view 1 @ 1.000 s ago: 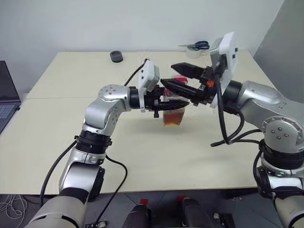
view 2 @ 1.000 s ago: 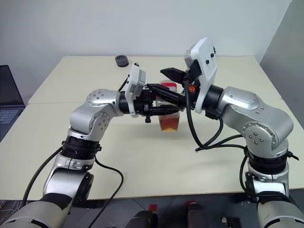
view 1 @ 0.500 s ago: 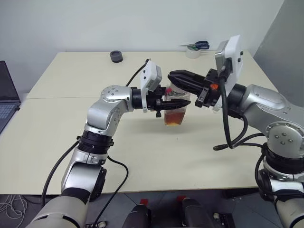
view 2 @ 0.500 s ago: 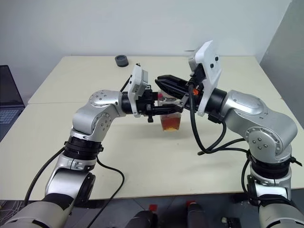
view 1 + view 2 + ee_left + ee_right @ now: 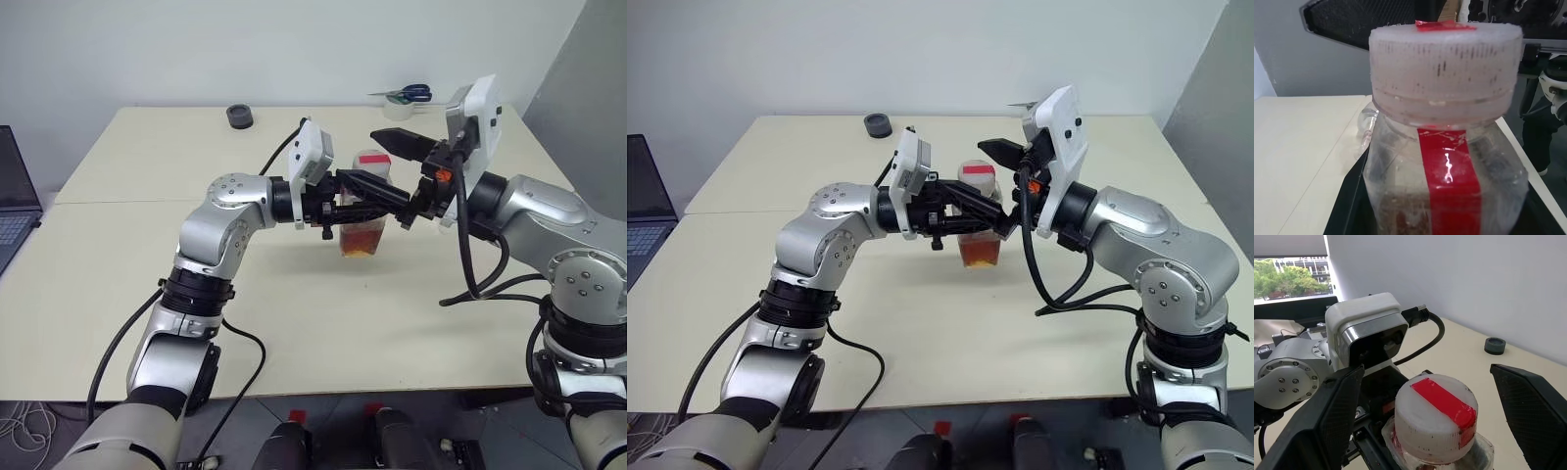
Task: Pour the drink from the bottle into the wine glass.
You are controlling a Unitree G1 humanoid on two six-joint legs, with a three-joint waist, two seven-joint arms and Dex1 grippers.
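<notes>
Mid-frame, left pincer (image 5: 955, 217) clamps the bottle (image 5: 981, 227); right pincer (image 5: 1425, 431) stands apart around its white cap (image 5: 1436, 412), whose red tape the right wrist view shows.

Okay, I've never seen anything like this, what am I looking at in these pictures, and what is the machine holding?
This is a humanoid robot with two metal arms, each ending in a gripper of two black fingers. The two wide pictures come from cameras in its head, looking down over a beige table. The two close-ups come from cameras on its wrists.

The left gripper is shut on the bottle, a small clear plastic one with a white cap and a red label strip. The drink, reddish-amber, sits low inside. The right gripper is open, with one finger on either side of the cap.

Farther back on the table lie a small dark round thing and scissors. A laptop sits at the left edge.
</notes>
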